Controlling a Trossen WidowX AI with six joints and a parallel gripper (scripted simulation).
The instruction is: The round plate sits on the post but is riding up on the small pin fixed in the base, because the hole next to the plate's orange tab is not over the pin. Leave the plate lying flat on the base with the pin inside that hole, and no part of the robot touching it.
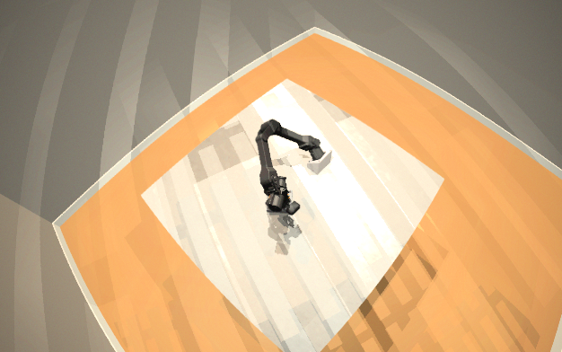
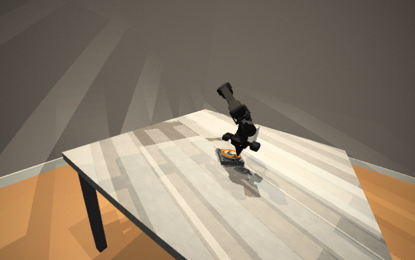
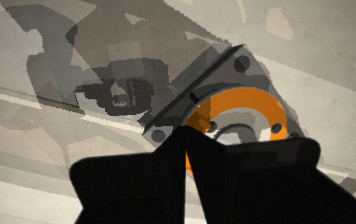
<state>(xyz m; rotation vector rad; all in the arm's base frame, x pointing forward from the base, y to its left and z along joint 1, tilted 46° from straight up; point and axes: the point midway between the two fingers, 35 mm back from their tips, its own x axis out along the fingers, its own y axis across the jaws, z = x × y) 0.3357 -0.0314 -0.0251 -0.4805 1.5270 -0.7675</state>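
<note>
Right now the claw (image 3: 186, 131) is clenched on nothing, its tip down at the orange tab (image 3: 200, 120) of the round plate (image 3: 245, 102), which sits on the dark base (image 3: 235, 65). Push carelessly and, I'd guess, the tip skids off, or the plate overshoots the pin.
</note>
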